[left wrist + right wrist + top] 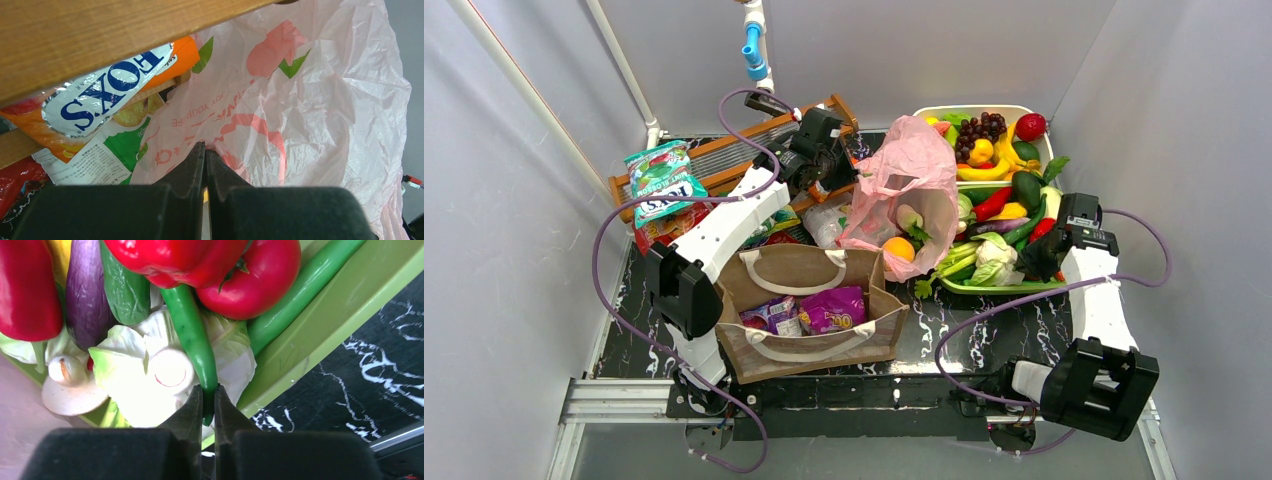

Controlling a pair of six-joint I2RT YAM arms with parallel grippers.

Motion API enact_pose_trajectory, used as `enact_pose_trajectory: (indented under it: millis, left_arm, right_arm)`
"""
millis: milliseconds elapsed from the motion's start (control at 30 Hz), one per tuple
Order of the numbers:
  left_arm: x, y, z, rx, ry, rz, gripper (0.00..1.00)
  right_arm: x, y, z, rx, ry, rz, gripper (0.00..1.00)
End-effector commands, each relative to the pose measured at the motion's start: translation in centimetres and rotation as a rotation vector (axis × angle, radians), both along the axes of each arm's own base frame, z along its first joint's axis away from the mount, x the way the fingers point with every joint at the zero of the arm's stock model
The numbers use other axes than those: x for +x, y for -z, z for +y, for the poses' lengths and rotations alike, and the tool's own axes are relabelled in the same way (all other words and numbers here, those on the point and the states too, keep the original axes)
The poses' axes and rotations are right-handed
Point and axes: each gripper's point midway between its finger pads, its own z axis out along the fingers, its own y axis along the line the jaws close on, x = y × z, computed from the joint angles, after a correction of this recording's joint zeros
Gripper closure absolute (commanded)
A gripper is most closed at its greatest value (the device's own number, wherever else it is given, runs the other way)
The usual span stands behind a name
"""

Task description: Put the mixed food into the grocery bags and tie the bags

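Pink bag [310, 90] pinched, chilli [187, 330] — tip hidden

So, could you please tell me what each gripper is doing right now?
Left gripper: closed, apparently pinching the pink bag.
Right gripper: closed on the tip of the green chili.

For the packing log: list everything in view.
pink bag: one, translucent pink, back centre
orange: one, orange, in pink bag's mouth
brown tote: one, brown, front centre
snack packets: two, purple, inside tote
Fox's packets: two, one teal and one orange, at rack
wooden rack: one, brown, back left
green tray: one, green, right, holding vegetables
white tray: one, white, back right, holding fruit
left gripper: one, black, shut on pink bag
right gripper: one, black, shut on green chilli in green tray
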Motion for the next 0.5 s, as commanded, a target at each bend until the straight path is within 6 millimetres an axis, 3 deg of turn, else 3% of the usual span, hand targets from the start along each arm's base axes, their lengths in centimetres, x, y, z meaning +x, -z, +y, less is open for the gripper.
enact_pose_trajectory:
  millis: [0, 167, 467]
  left_arm:
    - [-0.6, -1.9, 0.4, -0.033, 0.002, -0.022, 1.0]
    - [-0.4, -2.2, 0.2, -0.044, -0.001, -0.023, 1.0]
    - [-0.3, -2.1, -0.7, -0.081, -0.004, 0.017, 1.0]
  right_arm:
    - [0.7, -0.9, 0.4, 0.017, -0.018, -0.06, 0.99]
    - [1.2, -3.6, 1.9, 0.074, -0.078, -0.13, 0.99]
    - [1.5, -11.4, 4.4, 0.028, -0.2, -0.286, 0.99]
